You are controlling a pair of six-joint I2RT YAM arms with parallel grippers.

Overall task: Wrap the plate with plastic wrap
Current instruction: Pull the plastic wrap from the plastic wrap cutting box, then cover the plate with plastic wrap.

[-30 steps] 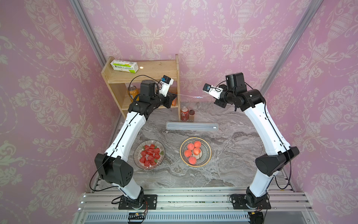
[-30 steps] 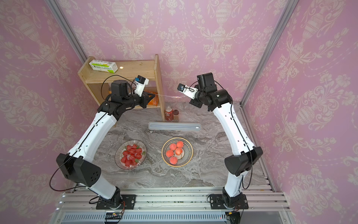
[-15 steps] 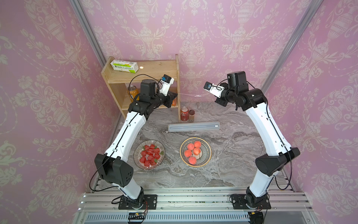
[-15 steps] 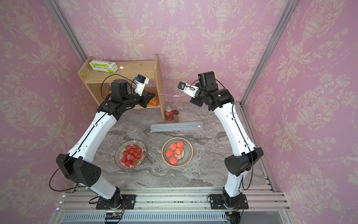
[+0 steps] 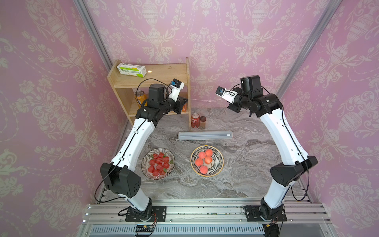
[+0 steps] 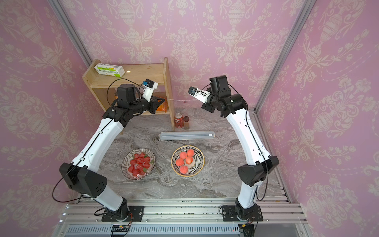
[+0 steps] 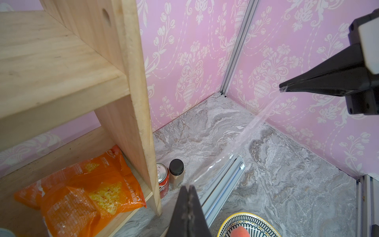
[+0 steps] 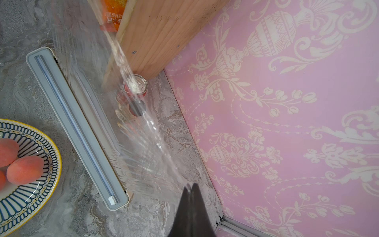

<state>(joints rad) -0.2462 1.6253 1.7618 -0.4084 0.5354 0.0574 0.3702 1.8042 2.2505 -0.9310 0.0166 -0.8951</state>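
Note:
The plastic wrap is a clear film stretched taut between my two grippers, high above the back of the table; it also shows in a top view. The left gripper is shut on one end, beside the shelf. My right gripper is shut on the other end. From that edge the film falls toward the long cream box on the table. The plate with peaches lies in front of the box, uncovered.
A wooden shelf stands at the back left, with a green-and-white carton on top and an orange snack bag inside. A red can and a brown jar stand beside it. A plate of strawberries lies to the left of the peaches.
The box has slid slightly to the right on the table. Both grippers stay shut on the film at nearly the same height.

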